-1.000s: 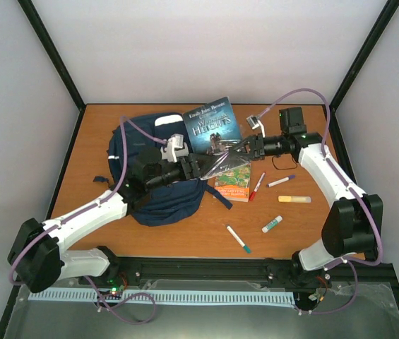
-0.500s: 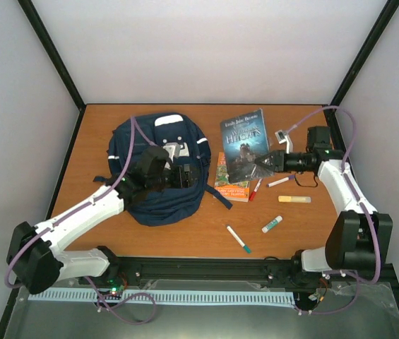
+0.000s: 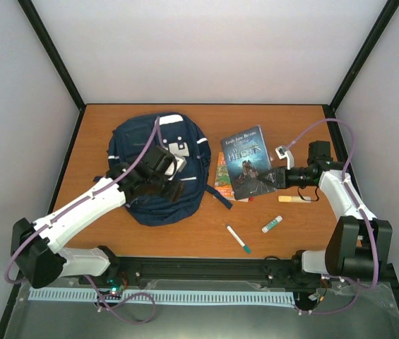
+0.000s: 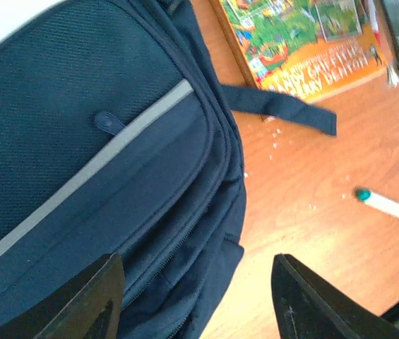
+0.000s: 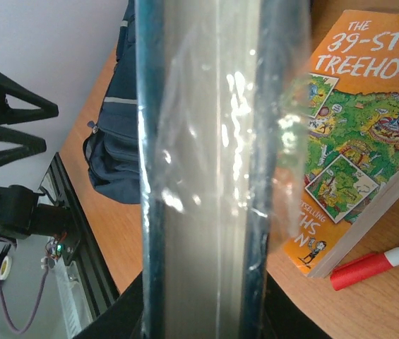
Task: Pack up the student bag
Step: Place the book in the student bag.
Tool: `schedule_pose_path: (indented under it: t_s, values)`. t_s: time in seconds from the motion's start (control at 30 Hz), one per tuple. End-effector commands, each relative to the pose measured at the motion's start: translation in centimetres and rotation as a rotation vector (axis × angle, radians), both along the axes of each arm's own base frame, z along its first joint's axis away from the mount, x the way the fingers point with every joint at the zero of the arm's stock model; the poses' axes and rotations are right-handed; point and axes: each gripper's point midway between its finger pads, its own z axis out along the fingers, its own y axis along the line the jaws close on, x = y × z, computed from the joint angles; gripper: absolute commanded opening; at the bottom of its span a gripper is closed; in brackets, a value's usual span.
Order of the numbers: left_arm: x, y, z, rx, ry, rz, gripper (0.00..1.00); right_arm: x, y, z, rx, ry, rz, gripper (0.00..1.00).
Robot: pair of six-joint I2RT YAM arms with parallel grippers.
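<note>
Student bag [image 3: 134,138] lies flat, its inside hidden, beneath spread empty left fingers [image 4: 86,296]; right fingers [image 5: 128,321] clamp the dark book [image 3: 245,155].

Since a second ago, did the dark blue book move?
Yes. The dark blue book went right, away from the student bag, carried by the right gripper.
</note>
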Motion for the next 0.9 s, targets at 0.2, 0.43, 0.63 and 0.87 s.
schedule_pose_path:
  t_s: [0.2, 0.43, 0.63, 0.87]
  values:
    - [-2.7, -2.9, -4.1, 0.291, 0.057, -0.283, 0.57, 0.9, 0.5, 2.7, 0.079, -0.155, 0.062, 0.03]
    - [-2.7, -2.1, -6.3, 0.454, 0.087, -0.307, 0.51, 0.8, 0.6, 2.6, 0.081, -0.150, 0.065, 0.03]
    - [-2.9, -1.2, -7.2, 0.491, 0.101, -0.289, 0.51, 0.9, 0.6, 2.5, 0.088, -0.143, 0.067, 0.03]
    - [-2.6, -1.1, -7.9, 0.520, 0.103, -0.260, 0.50, 0.9, 0.6, 2.4, 0.089, -0.139, 0.067, 0.04]
